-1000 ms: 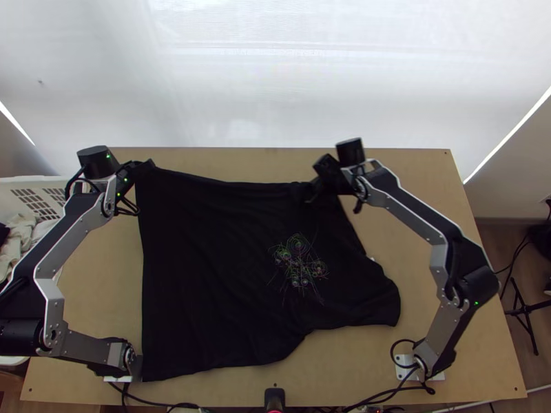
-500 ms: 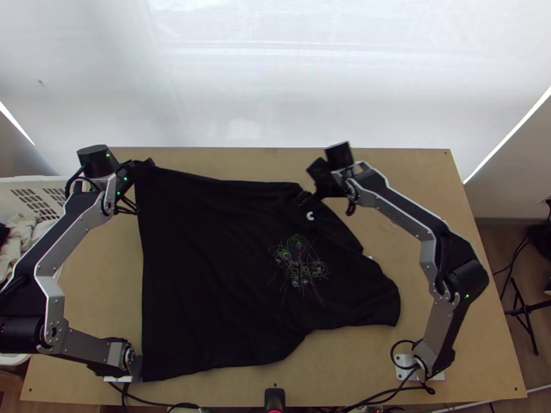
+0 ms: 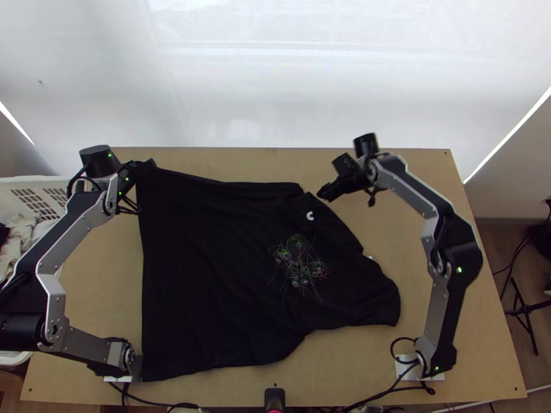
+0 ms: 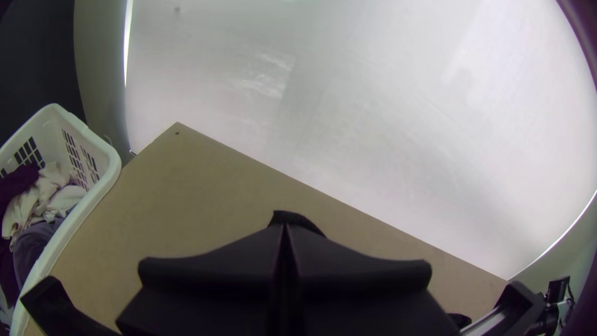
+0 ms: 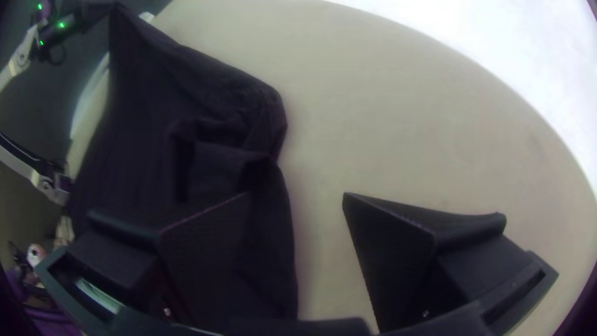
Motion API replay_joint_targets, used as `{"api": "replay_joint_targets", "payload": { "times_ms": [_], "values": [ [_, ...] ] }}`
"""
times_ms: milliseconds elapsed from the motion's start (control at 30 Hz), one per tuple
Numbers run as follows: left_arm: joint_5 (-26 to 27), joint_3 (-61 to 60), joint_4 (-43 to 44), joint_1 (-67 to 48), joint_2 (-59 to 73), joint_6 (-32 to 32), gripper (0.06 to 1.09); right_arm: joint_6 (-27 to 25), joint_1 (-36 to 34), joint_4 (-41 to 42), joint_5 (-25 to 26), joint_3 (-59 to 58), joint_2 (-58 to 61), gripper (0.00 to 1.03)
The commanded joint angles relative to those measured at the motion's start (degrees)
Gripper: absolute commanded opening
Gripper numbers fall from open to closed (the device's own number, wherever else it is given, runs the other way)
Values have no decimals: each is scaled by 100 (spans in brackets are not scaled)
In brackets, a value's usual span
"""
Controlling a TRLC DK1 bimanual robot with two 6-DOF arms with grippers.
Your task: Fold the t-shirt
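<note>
Top view, and it's the black t-shirt that covers much of the table, spread loosely with soft ripples, one corner stretching down beside the left arm's base and a rounded part bulging out toward the right arm. Up at the far-left corner, the left tool has it, clenched on the shirt! Left wrist view backs that up: the two fingers of the tool are pressed together, with a bit of dark cloth poking out past their tips.

Over to the right tool, just beside the shirt's far edge, right of the middle, and it's released. Right wrist view shows its fingers spread wide, one across the dark cloth, the other across the wood, the shirt's edge running between. Whether it touches the cloth, I cannot tell. Close by, the fabric is bunched and partly turned over, a small white mark on it. Nearer the middle sits a print of thin coloured rings and lines. Out on the left side, a white basket holds pale and dark clothes.
</note>
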Motion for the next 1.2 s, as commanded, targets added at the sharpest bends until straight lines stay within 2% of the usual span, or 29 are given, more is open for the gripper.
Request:
{"api": "replay_joint_targets", "payload": {
  "times_ms": [0,267,467,900,1167],
  "values": [
    [8,45,-69,3,-10,17,9,201,-540,-1544,-2011,1461,960,68],
    [8,63,-104,30,-54,26,9,-502,-540,-2422,-2257,1830,1215,68],
    [8,98,-148,21,-71,26,9,-695,-514,-2431,-2248,1927,1399,68],
    [8,195,-183,21,-71,26,9,-757,-277,-2422,-2213,2305,1672,68],
    [8,203,-218,100,-80,35,9,-730,-330,-2422,-1949,2410,1874,68]
  ]
}}
